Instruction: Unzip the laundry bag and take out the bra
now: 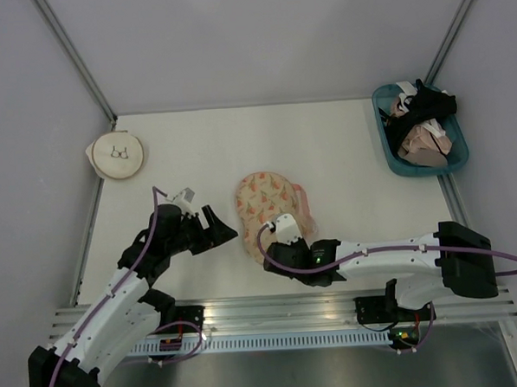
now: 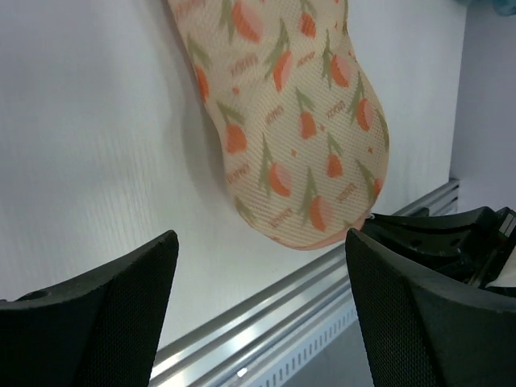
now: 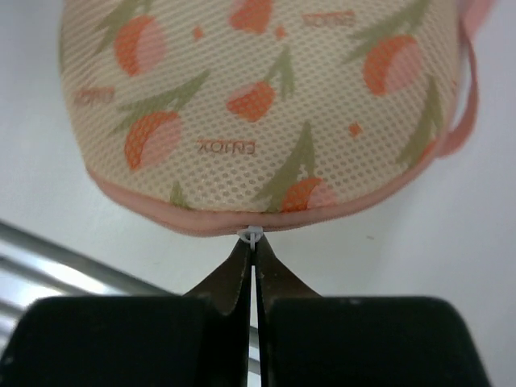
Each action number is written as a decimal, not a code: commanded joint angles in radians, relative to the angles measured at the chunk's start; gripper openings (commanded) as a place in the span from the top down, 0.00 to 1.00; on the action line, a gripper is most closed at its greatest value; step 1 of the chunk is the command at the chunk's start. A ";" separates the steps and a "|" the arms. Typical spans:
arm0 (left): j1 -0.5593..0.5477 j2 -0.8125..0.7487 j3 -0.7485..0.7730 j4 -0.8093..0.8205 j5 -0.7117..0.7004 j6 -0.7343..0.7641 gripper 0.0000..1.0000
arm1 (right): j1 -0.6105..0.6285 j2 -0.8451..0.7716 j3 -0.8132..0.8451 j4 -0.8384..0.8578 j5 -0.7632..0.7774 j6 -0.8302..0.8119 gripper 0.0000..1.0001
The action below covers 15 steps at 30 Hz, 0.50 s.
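The laundry bag (image 1: 268,202) lies mid-way across the worktop (image 1: 343,154), its long axis running away from the right fingers (image 3: 239,270). These pinch the zipper pull (image 3: 253,235) at the bag's near rim. The left fingers (image 2: 105,314) gape open just left of the bag. The bra is hidden.

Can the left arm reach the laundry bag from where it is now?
Probably yes: the left gripper is open, facing the laundry bag across bare table, nothing between. The right gripper holds only the zipper pull at the near rim.
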 commanded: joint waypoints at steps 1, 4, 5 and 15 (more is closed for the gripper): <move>-0.003 -0.082 -0.128 -0.038 0.105 -0.204 0.12 | 0.003 -0.008 -0.015 0.346 -0.279 -0.117 1.00; -0.004 -0.167 -0.225 0.011 0.194 -0.315 0.12 | 0.003 0.026 -0.005 0.511 -0.398 -0.140 1.00; -0.003 -0.185 -0.257 0.017 0.206 -0.359 0.12 | 0.003 0.039 0.006 0.549 -0.419 -0.152 1.00; -0.003 -0.343 -0.314 0.052 0.145 -0.608 0.08 | 0.003 0.225 0.132 0.574 -0.445 -0.180 1.00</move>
